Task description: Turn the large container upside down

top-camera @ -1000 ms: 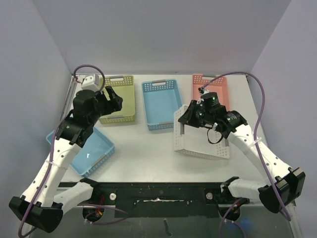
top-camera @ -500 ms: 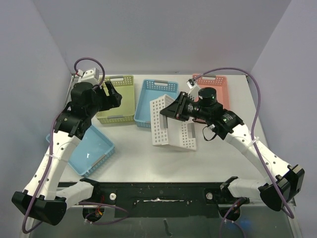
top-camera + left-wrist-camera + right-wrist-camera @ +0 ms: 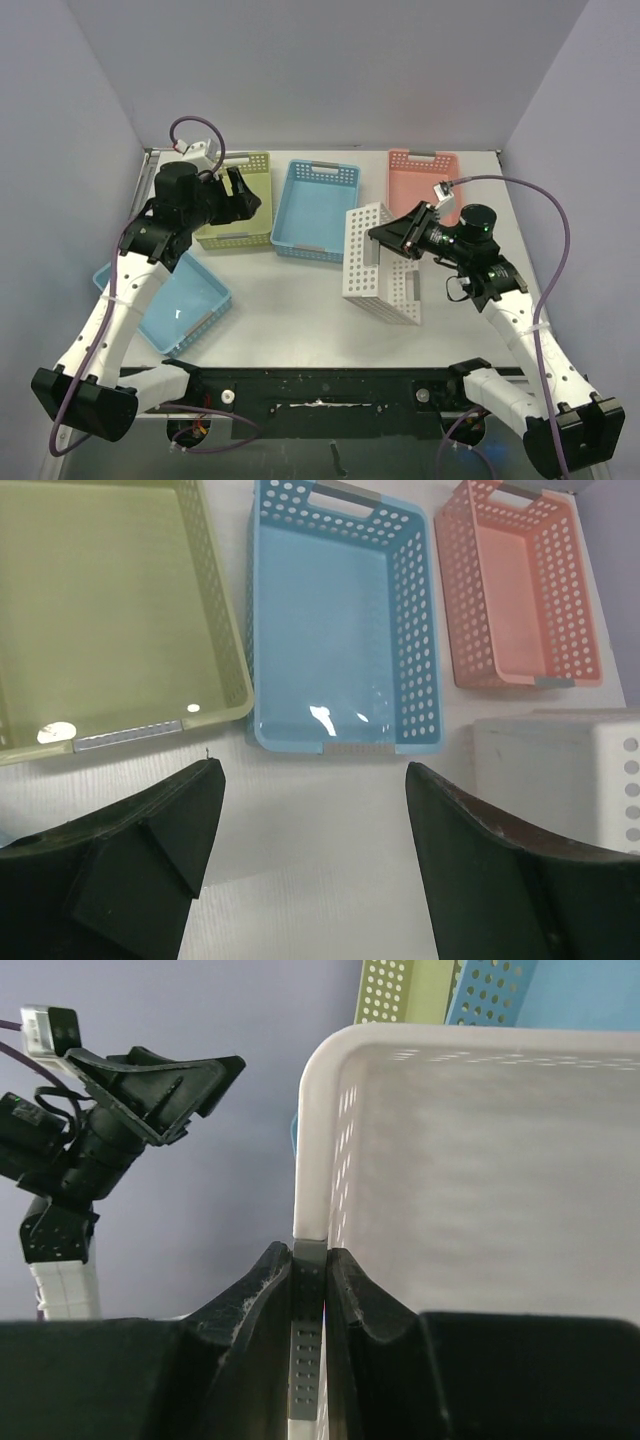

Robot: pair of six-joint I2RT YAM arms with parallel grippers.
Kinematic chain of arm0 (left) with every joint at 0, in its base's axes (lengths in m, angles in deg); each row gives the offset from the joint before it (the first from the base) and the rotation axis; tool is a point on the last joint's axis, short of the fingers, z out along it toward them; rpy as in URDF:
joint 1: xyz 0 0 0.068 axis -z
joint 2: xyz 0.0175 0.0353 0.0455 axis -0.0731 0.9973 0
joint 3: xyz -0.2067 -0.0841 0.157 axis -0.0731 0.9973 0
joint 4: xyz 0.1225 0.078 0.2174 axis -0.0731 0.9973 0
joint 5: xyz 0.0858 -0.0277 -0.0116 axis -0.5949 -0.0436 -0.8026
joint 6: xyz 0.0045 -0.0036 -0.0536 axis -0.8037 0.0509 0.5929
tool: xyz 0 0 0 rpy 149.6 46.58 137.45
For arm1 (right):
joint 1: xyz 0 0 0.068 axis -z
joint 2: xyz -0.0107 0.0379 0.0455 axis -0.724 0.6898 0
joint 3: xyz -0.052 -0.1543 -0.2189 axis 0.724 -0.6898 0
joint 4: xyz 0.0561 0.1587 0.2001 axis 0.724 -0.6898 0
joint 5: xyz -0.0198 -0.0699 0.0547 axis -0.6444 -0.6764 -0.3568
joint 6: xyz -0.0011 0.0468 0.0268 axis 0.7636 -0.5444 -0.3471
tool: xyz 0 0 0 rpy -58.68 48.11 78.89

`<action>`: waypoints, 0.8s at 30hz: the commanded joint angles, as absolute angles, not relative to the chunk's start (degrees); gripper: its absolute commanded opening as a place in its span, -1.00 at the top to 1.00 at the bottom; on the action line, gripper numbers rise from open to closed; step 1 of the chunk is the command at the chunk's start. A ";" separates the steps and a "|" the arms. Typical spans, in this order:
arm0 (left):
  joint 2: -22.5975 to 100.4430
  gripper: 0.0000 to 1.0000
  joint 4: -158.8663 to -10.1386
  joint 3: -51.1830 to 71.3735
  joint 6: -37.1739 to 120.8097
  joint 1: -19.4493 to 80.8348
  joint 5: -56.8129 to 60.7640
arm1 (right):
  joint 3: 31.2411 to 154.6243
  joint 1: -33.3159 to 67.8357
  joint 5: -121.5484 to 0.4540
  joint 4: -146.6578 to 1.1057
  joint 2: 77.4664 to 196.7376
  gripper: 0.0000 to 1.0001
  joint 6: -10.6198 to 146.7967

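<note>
The large white perforated container [image 3: 378, 272] is held up on end near the table's middle right, with one handle end up. My right gripper [image 3: 386, 234] is shut on the grey handle strip [image 3: 308, 1305] of its rim, and the white container [image 3: 480, 1160] fills the right part of the right wrist view. My left gripper [image 3: 243, 198] is open and empty, hovering over the near end of the green basket. In the left wrist view the left gripper [image 3: 312, 780] looks out over the green, blue and pink baskets, with the white container [image 3: 560, 770] at the right edge.
A green basket [image 3: 250, 228], a blue basket [image 3: 315, 210] and a pink basket [image 3: 425, 180] stand in a row at the back. A light blue basket [image 3: 185, 305] lies at the left edge under my left arm.
My right gripper has carried the white container to the right and turned it further, from leaning over the blue basket to being held up on end. My left gripper has shifted slightly to the right.
</note>
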State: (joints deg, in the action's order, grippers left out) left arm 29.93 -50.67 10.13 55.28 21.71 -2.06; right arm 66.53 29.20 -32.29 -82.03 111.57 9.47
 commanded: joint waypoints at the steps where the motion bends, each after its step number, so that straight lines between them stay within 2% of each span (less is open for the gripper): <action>1: 31.01 -0.46 -53.90 8.22 55.07 21.44 3.81 | 62.58 33.91 -22.96 -74.15 109.05 1.00 5.10; 5: 31.84 -0.46 -54.71 8.74 55.49 21.47 6.92 | 62.20 35.60 -21.16 -73.38 108.89 1.00 4.51; 10: 32.86 -0.46 -55.53 10.59 56.33 21.62 10.59 | 72.00 35.74 -28.02 -94.33 111.50 1.00 18.04; 13: 34.14 -0.43 -55.87 13.03 56.57 24.77 12.29 | 74.88 35.75 -31.77 -100.78 111.96 1.00 22.28; 18: 39.05 -0.40 -54.99 17.83 54.77 38.33 3.69 | 79.11 35.78 -43.24 -111.42 112.18 1.00 28.32; 24: 45.37 -0.37 -62.62 22.85 57.29 42.06 0.97 | 88.16 35.88 -58.05 -124.96 113.28 1.00 34.33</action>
State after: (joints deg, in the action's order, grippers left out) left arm 43.09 -54.98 21.62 56.15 41.71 4.85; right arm 82.47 35.53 -43.46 -111.86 112.29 25.15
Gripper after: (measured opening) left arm 0.687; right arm 0.153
